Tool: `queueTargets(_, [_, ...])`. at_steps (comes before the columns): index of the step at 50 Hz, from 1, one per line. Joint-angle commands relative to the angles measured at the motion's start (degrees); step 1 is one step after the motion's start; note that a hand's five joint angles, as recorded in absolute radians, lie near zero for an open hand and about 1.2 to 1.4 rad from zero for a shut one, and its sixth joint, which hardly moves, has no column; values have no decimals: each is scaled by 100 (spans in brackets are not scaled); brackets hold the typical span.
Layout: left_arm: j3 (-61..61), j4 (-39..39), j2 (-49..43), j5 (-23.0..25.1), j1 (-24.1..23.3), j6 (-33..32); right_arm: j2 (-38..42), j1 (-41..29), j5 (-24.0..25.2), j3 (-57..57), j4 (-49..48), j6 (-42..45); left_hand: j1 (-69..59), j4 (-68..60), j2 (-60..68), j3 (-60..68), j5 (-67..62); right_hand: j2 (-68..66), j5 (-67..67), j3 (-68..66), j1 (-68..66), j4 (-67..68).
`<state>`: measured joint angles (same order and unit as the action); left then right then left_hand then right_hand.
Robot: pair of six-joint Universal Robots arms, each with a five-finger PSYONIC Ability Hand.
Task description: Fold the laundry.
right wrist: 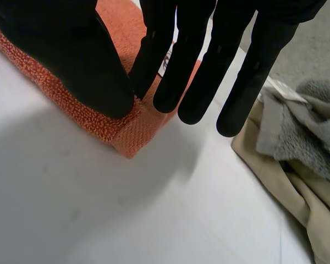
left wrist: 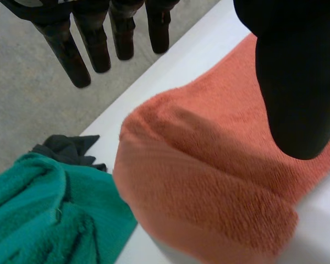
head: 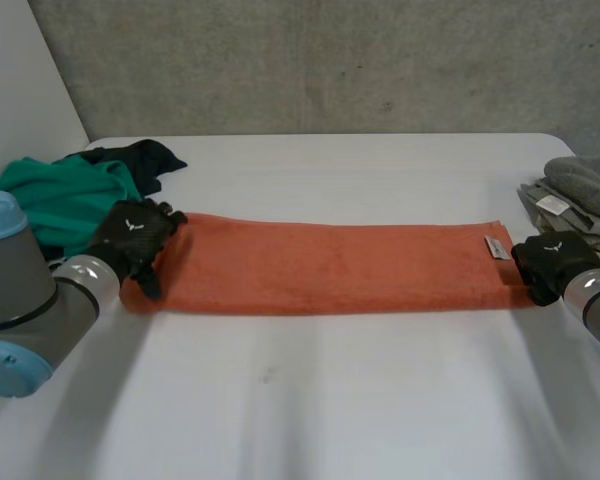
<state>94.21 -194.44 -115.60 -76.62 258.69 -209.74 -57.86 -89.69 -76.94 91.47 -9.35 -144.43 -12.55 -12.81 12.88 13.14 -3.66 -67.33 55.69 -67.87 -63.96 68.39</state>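
Orange towel [head: 320, 265] end partly beneath right hand [head: 552, 262].

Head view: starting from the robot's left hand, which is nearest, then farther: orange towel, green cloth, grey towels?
1. orange towel: the left hand hovers over its end.
2. green cloth: just beside, table's left edge.
3. grey towels: far right edge.

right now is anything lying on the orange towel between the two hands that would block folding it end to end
Nothing visible does. The orange towel lies bare between the left hand and the right hand; the green towel and the grey towel sit off its ends.
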Motion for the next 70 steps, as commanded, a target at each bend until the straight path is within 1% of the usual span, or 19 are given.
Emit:
queueTargets(1, [580, 20, 432, -55, -2, -23, -225, 153, -40, 283, 21, 46, -1512, -1486, 1479, 1453, -1401, -1267, 1431, -1213, -1604, 1161])
queueTargets(6, [924, 2, 732, -134, 112, -14, -480, 153, -84, 380, -6, 265, -2759, -2733, 2727, 2700, -2648, -1267, 1431, -1213, -1604, 1161])
queueTargets(15, [871, -15, 426, -134, 182, -14, -533, 162, -76, 494, 3, 415, -2760, -2734, 2728, 2702, -2650, -1267, 1431, -1213, -1604, 1161])
queueTargets(23, [388, -524, -287, -187, 182, -49, -533, 171, -58, 494, -6, 424, -3028, -3002, 2996, 2969, -2917, -1267, 1431, -1213, -1604, 1161])
queueTargets(28, [134, -543, -594, -388, 174, -102, -524, 250, -58, 468, -6, 441, -6738, -6712, 6705, 6679, -6627, -1267, 1431, -1213, -1604, 1161])
queueTargets(35, [238, -569, -481, -389, 138, -304, -533, 443, -84, 441, 56, 722, -6745, -6719, 6712, 6686, -6634, -1267, 1431, -1213, -1604, 1161])
queueTargets(43, [704, -586, 213, -336, 156, -805, -630, 768, -102, 468, 65, 1145, -6745, -6719, 6712, 6686, -6634, -1267, 1431, -1213, -1604, 1161])
queueTargets(44, [756, -586, 301, -336, 156, -796, -691, 821, -111, 468, 65, 1188, -5315, -5289, 5282, 5256, -5204, -1267, 1431, -1213, -1604, 1161])
queueTargets(45, [783, -578, 371, -336, 156, -796, -709, 865, -128, 468, 73, 1197, -3419, -3393, 3386, 3360, -3308, -1267, 1431, -1213, -1604, 1161])
queueTargets(46, [818, -560, 450, -345, 156, -787, -744, 961, -137, 442, 73, 1232, -1035, -1009, 1003, 976, -925, -1267, 1431, -1213, -1604, 1161])
queueTargets(47, [836, -543, 494, -362, 156, -779, -753, 1023, -137, 424, 82, 1259, -129, -103, 96, 70, -18, -1267, 1431, -1213, -1604, 1161])
queueTargets(54, [968, -525, 925, -363, 156, -568, -928, 1550, -224, 170, 73, 1863, -221, -194, 188, 162, -110, -1267, 1431, -1213, -1604, 1161])
queueTargets(59, [1126, -516, 1356, -354, 156, -173, -1095, 1446, -497, -182, 73, 2261, -153, -127, 121, 95, -43, -1267, 1431, -1213, -1604, 1161])
queueTargets(62, [1152, -516, 1532, -345, 147, -23, -1350, 701, -594, -480, 65, 2270, -153, -127, 121, 95, -43, -1267, 1431, -1213, -1604, 1161])
queueTargets(65, [1161, -516, 1681, -354, 138, 39, -1395, -518, -550, -937, 21, 2200, -153, -127, 121, 95, -43, -1267, 1431, -1213, -1604, 1161])
queueTargets(66, [1161, -516, 1708, -354, 138, 39, -1395, -758, -541, -1008, 3, 2182, -153, -127, 121, 95, -43, -1267, 1431, -1213, -1604, 1161])
queueTargets(67, [1161, -516, 1734, -354, 130, 48, -1386, -1030, -515, -1070, -14, 2164, -153, -127, 121, 95, -43, -1267, 1431, -1213, -1604, 1161])
queueTargets(68, [1161, -516, 1760, -354, 130, 48, -1342, -1590, -428, -1183, -75, 2147, -153, -127, 121, 95, -43, -1267, 1431, -1213, -1604, 1161])
queueTargets(70, [1179, -516, 1813, -354, 103, 48, -1220, -2155, -252, -1316, -198, 2199, -153, -127, 121, 95, -43, -1267, 1431, -1213, -1604, 1161])
